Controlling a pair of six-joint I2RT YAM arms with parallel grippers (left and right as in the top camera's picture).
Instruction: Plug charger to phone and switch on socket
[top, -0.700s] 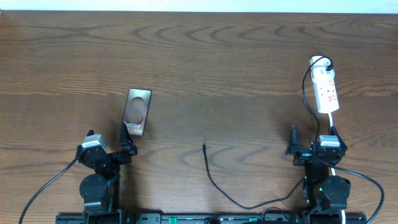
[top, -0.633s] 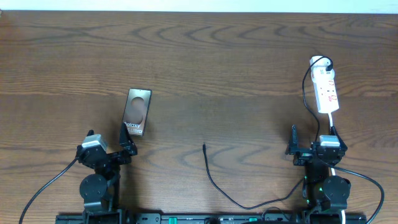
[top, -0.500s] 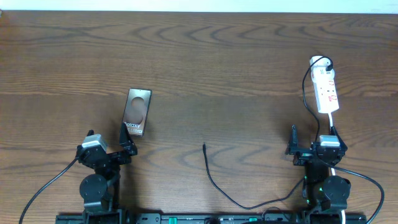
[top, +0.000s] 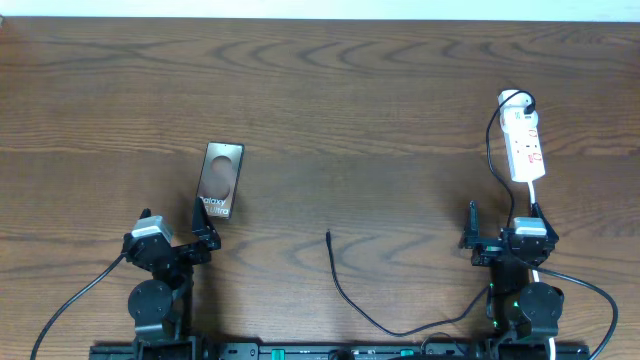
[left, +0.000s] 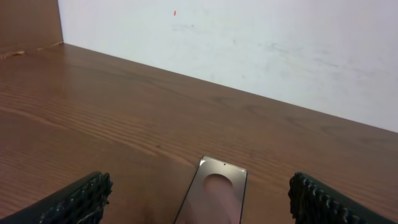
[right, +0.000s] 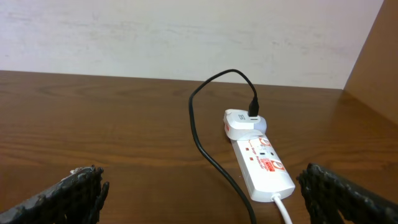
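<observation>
The phone (top: 220, 180) lies flat on the table at the left, lettering end toward me; it also shows in the left wrist view (left: 214, 196). My left gripper (top: 202, 225) (left: 199, 202) is open and empty just short of the phone's near end. The charger cable (top: 345, 295) curves across the front of the table, its plug tip (top: 329, 236) lying free at the centre. The white socket strip (top: 524, 145) (right: 262, 163) lies at the right with a white adapter plugged in at its far end. My right gripper (top: 500, 222) (right: 202, 193) is open and empty in front of the strip.
The charger cable (right: 208, 146) runs from the adapter (right: 244, 122) down past the strip toward me. The strip's white cord (right: 283, 208) leads back under my right arm. A white wall borders the table's far edge.
</observation>
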